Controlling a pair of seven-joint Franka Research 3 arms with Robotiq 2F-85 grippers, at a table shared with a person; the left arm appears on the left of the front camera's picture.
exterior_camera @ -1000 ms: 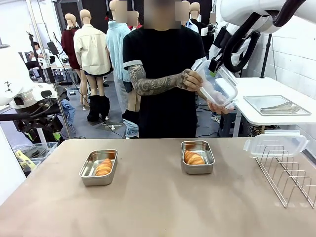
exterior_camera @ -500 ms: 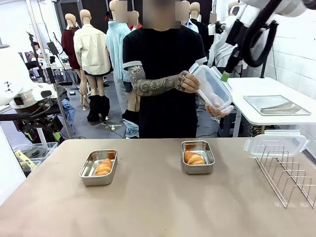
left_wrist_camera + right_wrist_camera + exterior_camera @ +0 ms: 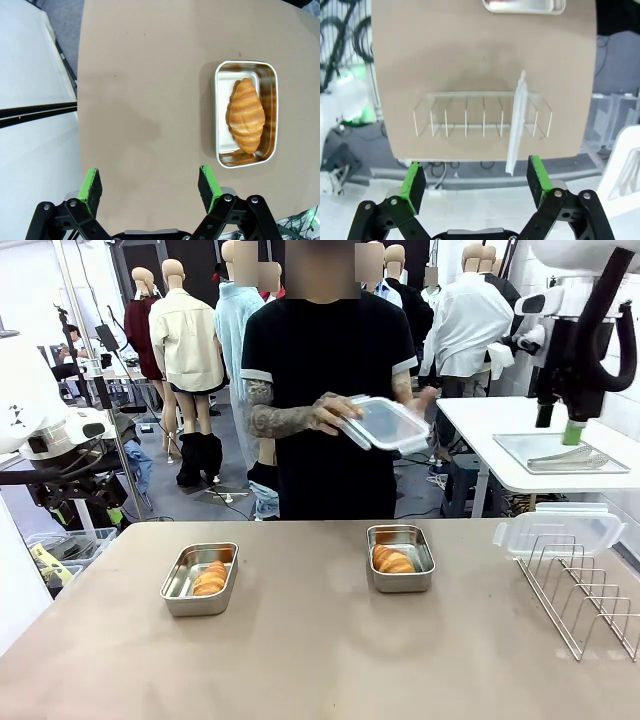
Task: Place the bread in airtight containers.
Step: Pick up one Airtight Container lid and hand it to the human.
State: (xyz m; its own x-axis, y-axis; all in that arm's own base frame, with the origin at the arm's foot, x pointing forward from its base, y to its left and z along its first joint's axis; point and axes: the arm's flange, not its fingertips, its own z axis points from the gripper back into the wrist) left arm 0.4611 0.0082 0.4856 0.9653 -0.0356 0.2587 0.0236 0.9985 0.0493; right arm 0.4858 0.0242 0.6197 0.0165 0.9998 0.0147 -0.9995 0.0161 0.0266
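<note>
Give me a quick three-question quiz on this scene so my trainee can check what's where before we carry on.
1. Open: what lies in the left pan and the right pan?
2. True or false: one of those pans already has its lid on.
3. Pick one: the lid that nobody holds is (A) standing in the wire rack, (B) on the left pan, (C) lying flat between the pans.

Key
1. One croissant in the left pan, another croissant in the right pan.
2. False: both are uncovered.
3. A.
</note>
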